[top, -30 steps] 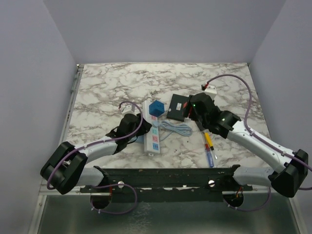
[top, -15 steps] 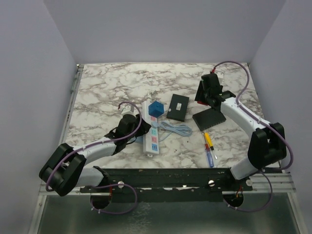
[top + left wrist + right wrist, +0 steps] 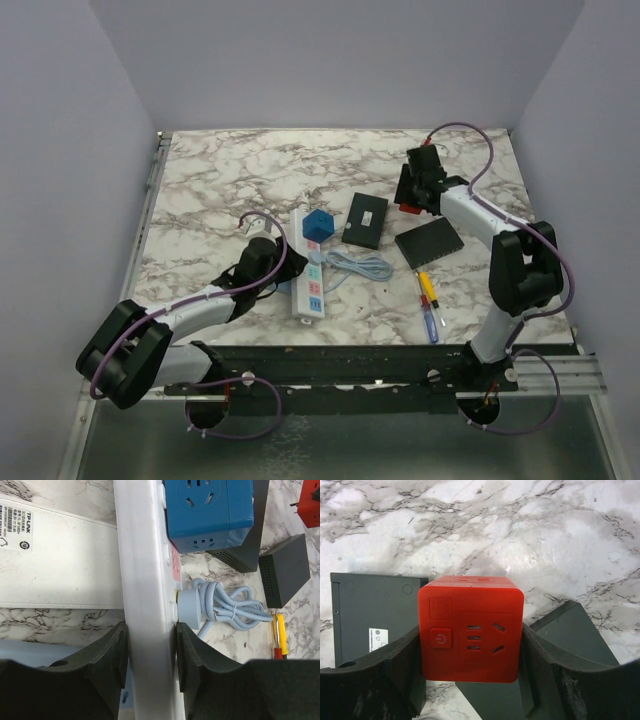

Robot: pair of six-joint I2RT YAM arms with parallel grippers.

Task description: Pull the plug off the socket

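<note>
The socket (image 3: 311, 272) is a long white power strip with pastel panels, lying left of the table's middle. My left gripper (image 3: 286, 272) is shut across its width; in the left wrist view the fingers (image 3: 112, 655) clamp the socket (image 3: 145, 580). A blue cube plug (image 3: 320, 224) sits on the socket's far end, also in the left wrist view (image 3: 207, 510). My right gripper (image 3: 412, 196) is at the back right, shut on a red cube plug (image 3: 470, 627), held above the marble, apart from the socket.
A black box (image 3: 365, 220) and a flat black box (image 3: 428, 243) lie between the arms. A coiled light-blue cable (image 3: 362, 265) rests against the socket's right side. A screwdriver (image 3: 428, 306) lies at the front right. A white flat box (image 3: 60, 560) lies left of the socket.
My right gripper has moved away from the middle to the back right with the red cube plug in it. The left gripper stays clamped on the socket.
</note>
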